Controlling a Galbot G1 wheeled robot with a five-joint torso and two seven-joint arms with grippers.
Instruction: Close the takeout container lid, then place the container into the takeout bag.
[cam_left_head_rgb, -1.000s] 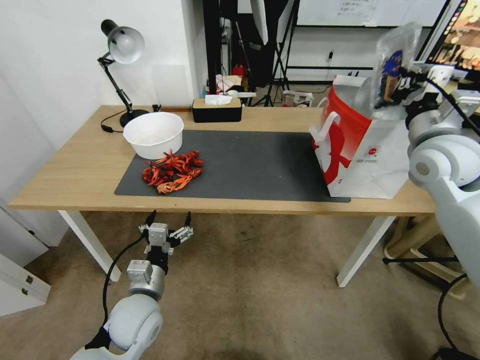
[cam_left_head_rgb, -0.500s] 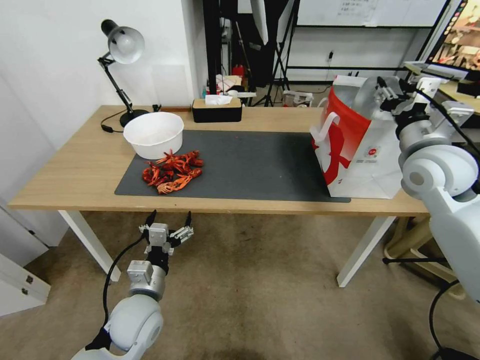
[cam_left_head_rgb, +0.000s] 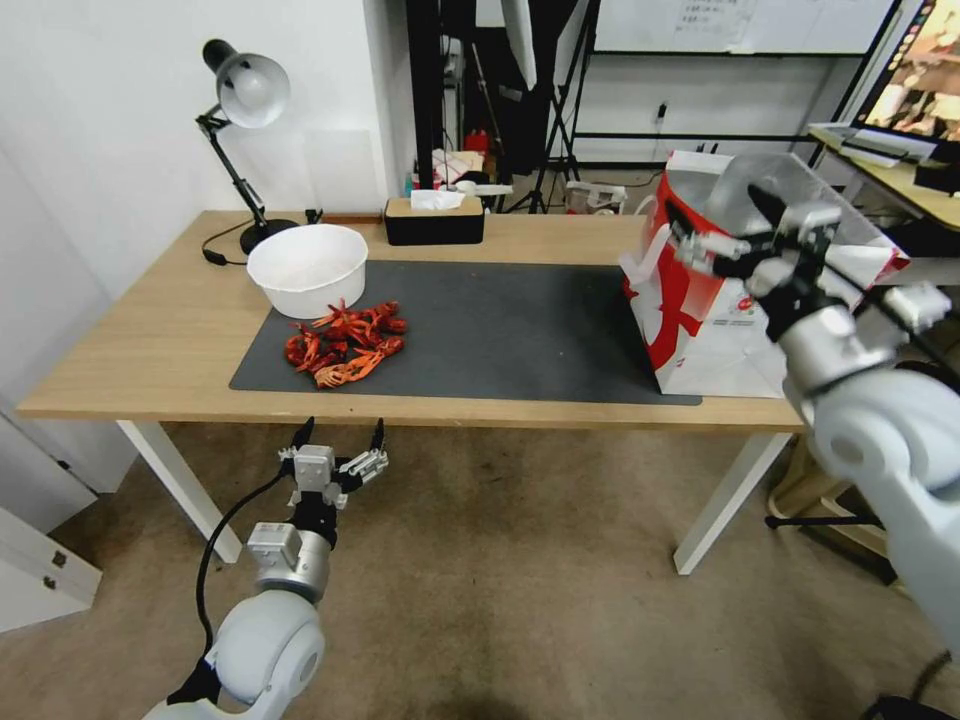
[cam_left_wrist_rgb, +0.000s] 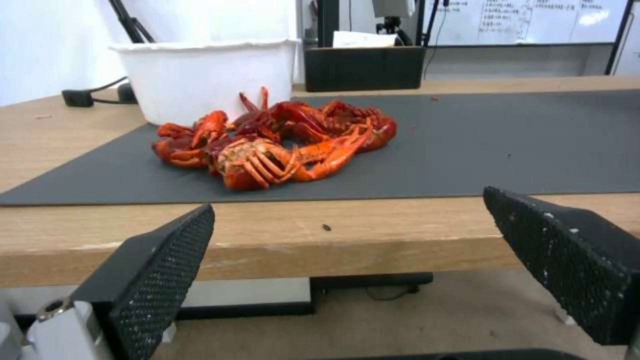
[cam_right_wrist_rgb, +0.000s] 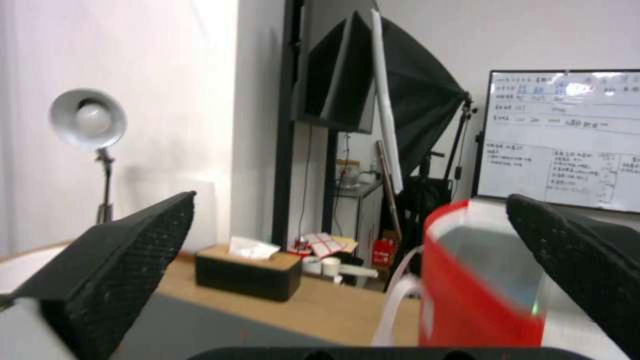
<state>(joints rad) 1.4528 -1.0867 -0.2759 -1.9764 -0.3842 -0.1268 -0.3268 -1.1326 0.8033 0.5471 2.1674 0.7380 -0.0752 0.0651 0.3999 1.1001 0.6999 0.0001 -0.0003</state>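
Observation:
The white-and-red takeout bag (cam_left_head_rgb: 700, 330) stands open on the right end of the table, its foil lining showing; in the right wrist view the takeout bag (cam_right_wrist_rgb: 480, 295) is close ahead. My right gripper (cam_left_head_rgb: 730, 228) hovers open and empty in front of the bag's upper edge, and the right gripper (cam_right_wrist_rgb: 350, 210) has its fingers spread wide in its own wrist view. The takeout container and its lid are hidden from view. My left gripper (cam_left_head_rgb: 340, 432) hangs open below the table's front edge, and the left gripper (cam_left_wrist_rgb: 347, 200) faces the table edge.
A white bowl (cam_left_head_rgb: 307, 268) and a pile of red crayfish (cam_left_head_rgb: 345, 342) sit at the left of the dark mat (cam_left_head_rgb: 500, 330). A desk lamp (cam_left_head_rgb: 245, 90) and a black tissue box (cam_left_head_rgb: 433, 220) stand at the back. A second desk stands to the right.
A few seconds ago my right gripper held the clear container above the bag. It now holds nothing and is still close to the bag's mouth. The left arm stayed still.

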